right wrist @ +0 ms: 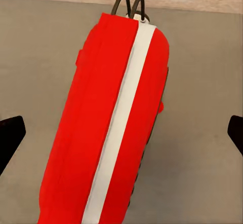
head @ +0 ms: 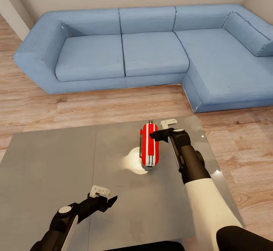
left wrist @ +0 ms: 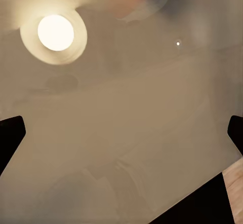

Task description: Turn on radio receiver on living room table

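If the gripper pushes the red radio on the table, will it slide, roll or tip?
The radio receiver looks rigid with rounded ends, lying lengthwise on the glossy table, so it would probably slide or spin rather than tip. The right gripper, open, is beside it.

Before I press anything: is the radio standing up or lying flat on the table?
Lying flat: the radio rests lengthwise on the grey table, striped face up.

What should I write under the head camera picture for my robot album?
Right gripper reaches the red radio on the grey table, blue sofa behind.
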Controlling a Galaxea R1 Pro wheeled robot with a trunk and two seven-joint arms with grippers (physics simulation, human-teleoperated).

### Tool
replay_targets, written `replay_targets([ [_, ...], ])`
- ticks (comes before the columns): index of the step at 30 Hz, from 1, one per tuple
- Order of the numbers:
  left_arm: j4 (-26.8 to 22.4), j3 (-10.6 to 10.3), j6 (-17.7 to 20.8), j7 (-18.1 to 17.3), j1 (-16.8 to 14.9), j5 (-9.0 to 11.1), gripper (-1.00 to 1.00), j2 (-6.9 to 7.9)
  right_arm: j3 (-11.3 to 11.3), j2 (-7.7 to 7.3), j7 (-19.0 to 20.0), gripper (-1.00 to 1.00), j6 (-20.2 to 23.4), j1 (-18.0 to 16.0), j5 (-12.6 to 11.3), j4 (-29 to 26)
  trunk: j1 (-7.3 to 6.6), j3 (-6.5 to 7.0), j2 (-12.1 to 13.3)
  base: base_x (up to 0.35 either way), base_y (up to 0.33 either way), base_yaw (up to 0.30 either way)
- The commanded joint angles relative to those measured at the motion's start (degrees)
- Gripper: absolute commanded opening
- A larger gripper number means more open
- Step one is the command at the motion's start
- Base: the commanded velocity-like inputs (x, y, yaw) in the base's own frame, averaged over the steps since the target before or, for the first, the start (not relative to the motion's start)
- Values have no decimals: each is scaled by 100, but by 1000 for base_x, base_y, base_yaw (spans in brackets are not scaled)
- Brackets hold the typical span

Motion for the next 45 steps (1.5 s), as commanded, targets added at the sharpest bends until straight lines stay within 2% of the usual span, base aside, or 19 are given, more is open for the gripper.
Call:
replay_targets([
  [1, -3, 0, 0, 1, 0, 0, 100, 0, -3, 0, -14, 100, -24, -51, -43, 56, 0, 0, 0, 0, 0, 0],
  [8, -8, 0, 0, 3, 0, 0, 100, 0, 4, 0, -18, 100, -69, -70, -142, 83, 0, 0, 0, 0, 0, 0],
  [12, -9, 0, 0, 0, 0, 0, 100, 0, 0, 0, -135, 100, -471, -437, -291, 992, 0, 0, 0, 0, 0, 0],
  [15, -9, 0, 0, 1, 0, 0, 100, 0, 0, 0, -282, 100, -717, -578, -439, 1412, 0, 0, 0, 0, 0, 0],
  [17, -9, 0, 0, 0, 0, 0, 100, 0, 3, 0, -319, 100, -778, -608, -569, 1503, 0, 0, 0, 0, 0, 0],
  [21, -9, 0, 0, -1, 0, 0, 100, 0, 4, 0, -337, 100, -822, -623, -664, 1549, 0, 0, 0, 0, 0, 0],
  [32, -11, 0, 0, -1, 0, 0, 100, 0, 10, 0, -369, 100, -870, -628, -721, 1786, 0, 0, 0, 0, 0, 0],
  [39, -17, 0, 0, -1, 0, 0, 100, 0, 13, 0, -370, 100, -1326, -628, -724, 2381, 0, 0, 0, 0, 0, 0],
  [45, -39, 0, 0, -1, 0, 0, 100, 0, 13, 0, -370, 100, -1389, -628, -732, 2460, 0, 0, 0, 0, 0, 0],
])
